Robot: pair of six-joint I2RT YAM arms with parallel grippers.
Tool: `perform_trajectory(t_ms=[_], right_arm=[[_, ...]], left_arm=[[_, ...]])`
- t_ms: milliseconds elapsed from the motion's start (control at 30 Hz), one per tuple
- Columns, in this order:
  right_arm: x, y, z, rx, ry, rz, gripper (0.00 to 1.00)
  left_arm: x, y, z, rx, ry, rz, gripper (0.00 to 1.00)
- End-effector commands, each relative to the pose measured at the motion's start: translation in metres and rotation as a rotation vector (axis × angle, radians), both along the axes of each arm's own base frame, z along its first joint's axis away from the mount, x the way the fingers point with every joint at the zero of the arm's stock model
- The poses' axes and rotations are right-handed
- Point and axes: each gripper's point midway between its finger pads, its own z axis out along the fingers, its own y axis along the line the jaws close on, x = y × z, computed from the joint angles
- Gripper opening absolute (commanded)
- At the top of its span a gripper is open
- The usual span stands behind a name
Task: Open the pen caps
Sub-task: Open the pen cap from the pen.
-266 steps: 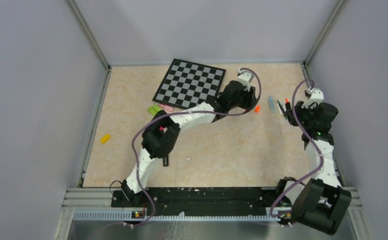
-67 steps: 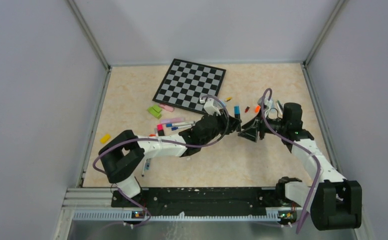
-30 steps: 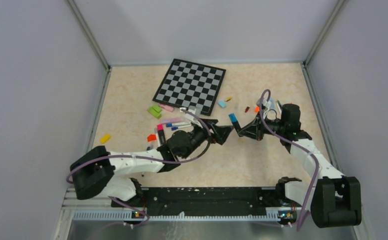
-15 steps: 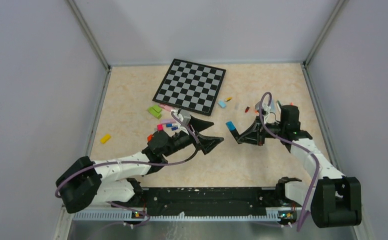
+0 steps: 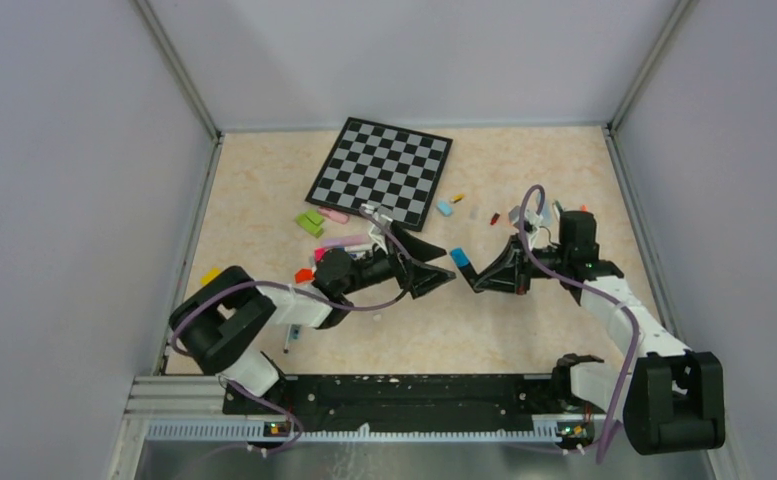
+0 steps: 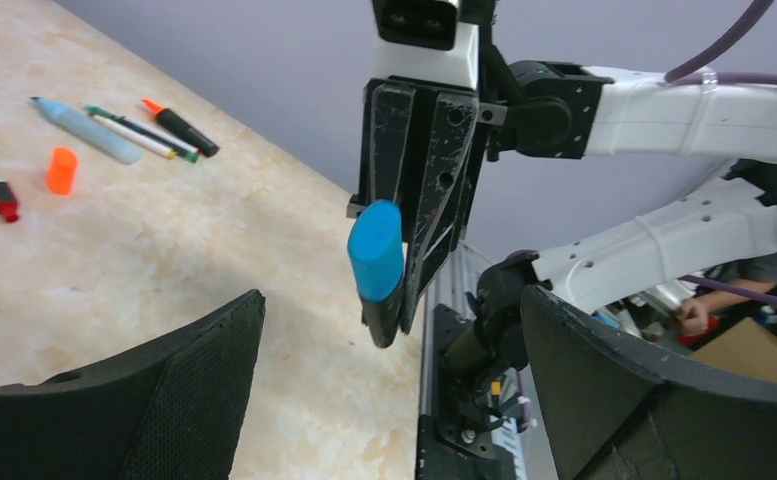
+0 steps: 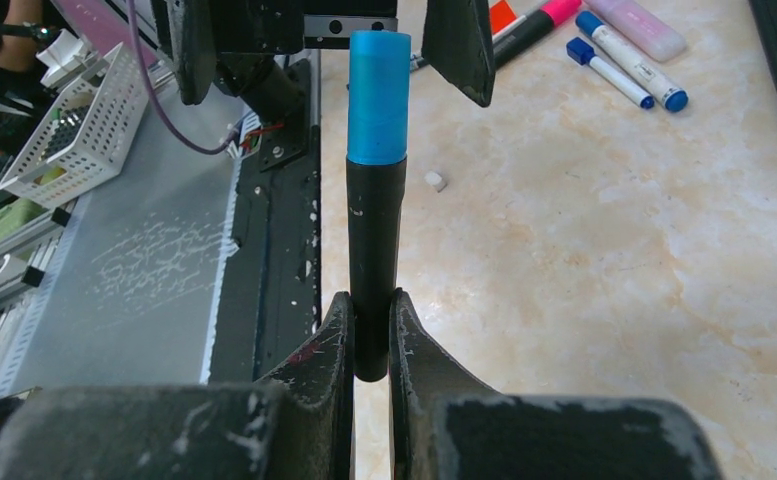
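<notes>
The black pen (image 7: 374, 230) was gripped at its bare end by the closed right hand (image 7: 369, 300) and held above the middle of the desk (image 5: 264, 180). The left hand (image 6: 392, 300) was spread wide and empty. It was best closed squarely on the cap (image 7: 378, 95) alone, then drawn straight off along the barrel. The cap was seen as a short, smooth, bright blue cylinder, seated on the pen.

The left arm (image 5: 286, 305) stretches low and forward, and the left gripper (image 5: 434, 265) points right with its jaws spread wide. The right arm (image 5: 626, 312) bends inward, and the right gripper (image 5: 476, 274) points left, clamped on a pen (image 7: 374, 240). The two grippers face each other, near but apart.
</notes>
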Motion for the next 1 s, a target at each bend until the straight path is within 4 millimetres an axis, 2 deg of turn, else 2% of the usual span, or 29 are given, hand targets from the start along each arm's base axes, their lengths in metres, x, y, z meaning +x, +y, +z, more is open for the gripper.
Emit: perform_trajectory(t_ms=[0, 100, 233, 333, 367, 600, 767, 967], right_arm=[[-0.003, 0.007, 0.011, 0.031, -0.041, 0.063, 0.0], [-0.005, 0.01, 0.011, 0.039, -0.018, 0.081, 0.0], [-0.007, 0.013, 0.009, 0.044, 0.01, 0.098, 0.0], [-0.007, 0.014, 0.009, 0.043, 0.017, 0.099, 0.0], [-0.007, 0.014, 0.009, 0.043, 0.019, 0.101, 0.0], [-0.007, 0.014, 0.008, 0.044, 0.038, 0.102, 0.0], [-0.006, 0.014, 0.008, 0.043, 0.043, 0.099, 0.0], [-0.006, 0.014, 0.006, 0.04, 0.051, 0.097, 0.0]], left_arm=[[-0.021, -0.002, 0.048, -0.193, -0.083, -0.161, 0.99], [-0.021, -0.01, 0.043, -0.206, -0.065, -0.208, 0.99], [-0.016, -0.015, 0.043, -0.222, -0.06, -0.209, 0.89], [-0.014, -0.016, 0.044, -0.225, -0.061, -0.211, 0.72], [-0.014, -0.017, 0.044, -0.228, -0.059, -0.212, 0.7], [-0.011, -0.013, 0.047, -0.263, -0.069, -0.183, 0.68], [-0.009, -0.013, 0.05, -0.269, -0.078, -0.174, 0.57], [-0.007, -0.012, 0.055, -0.269, -0.095, -0.154, 0.5]])
